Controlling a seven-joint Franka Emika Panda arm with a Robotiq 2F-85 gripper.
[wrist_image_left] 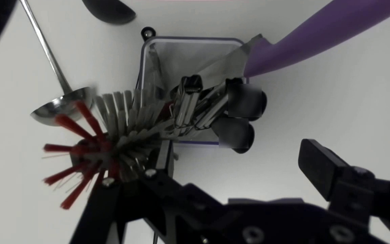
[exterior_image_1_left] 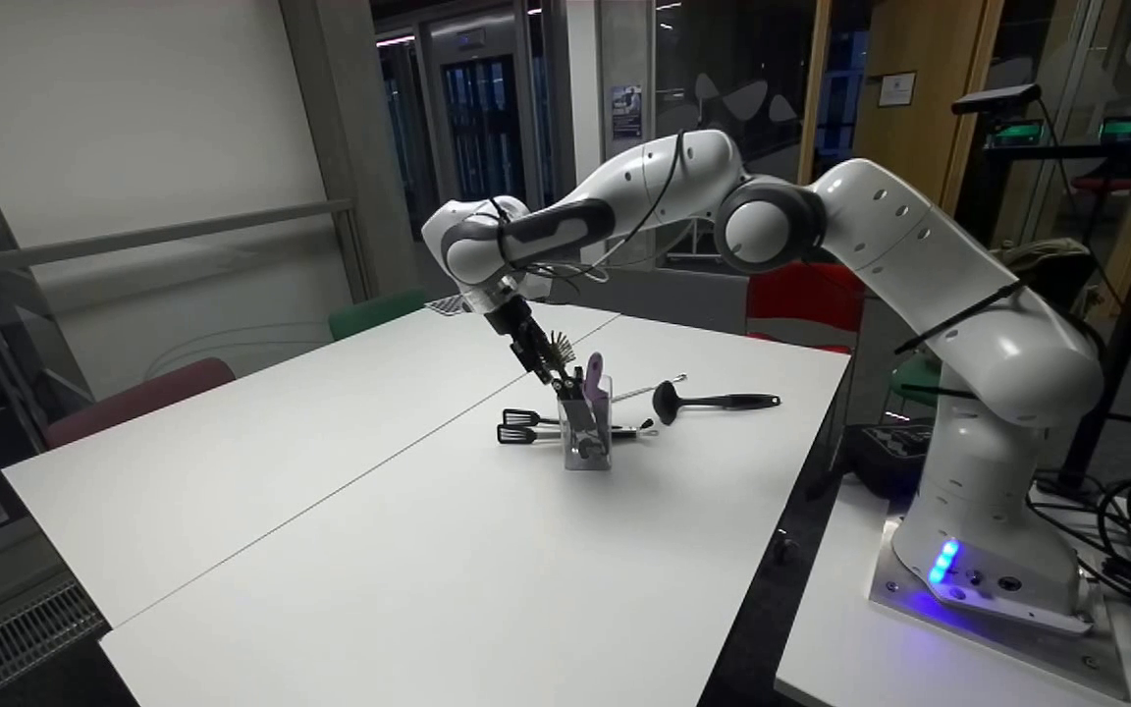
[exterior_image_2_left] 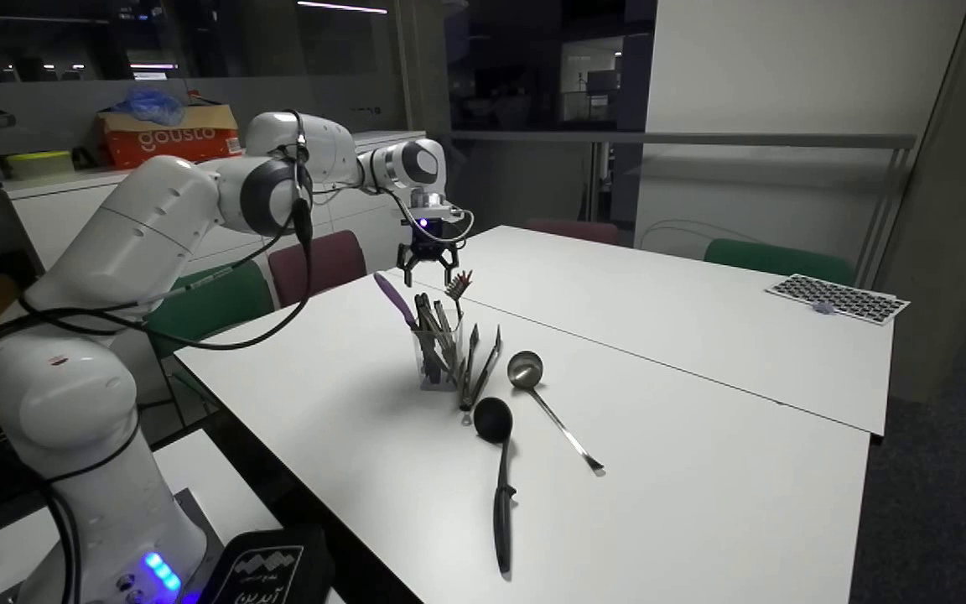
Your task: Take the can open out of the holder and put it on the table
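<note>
Probable can opener [wrist_image_left: 244,108], black grips paired, is standing in the clear utensil cup [wrist_image_left: 195,39] just below and beside the pincer [exterior_image_2_left: 428,275], which is hanging spread and pinching nothing. Steel utensils [wrist_image_left: 188,105] are crowding it, so a closing grip may be risking a double catch, and the lift a toppled cup. Red-and-grey bristle brush [wrist_image_left: 122,135] is showing partly behind one finger [wrist_image_left: 165,157], contact unclear, perhaps inviting snags.

Table [exterior_image_1_left: 428,570] plain white, holder [exterior_image_1_left: 588,460] translucent grey, gripper [exterior_image_2_left: 428,279] black, handle [wrist_image_left: 317,39] solid purple, brush [wrist_image_left: 118,144] red and grey, panel [exterior_image_2_left: 839,298] white with dark squares
</note>
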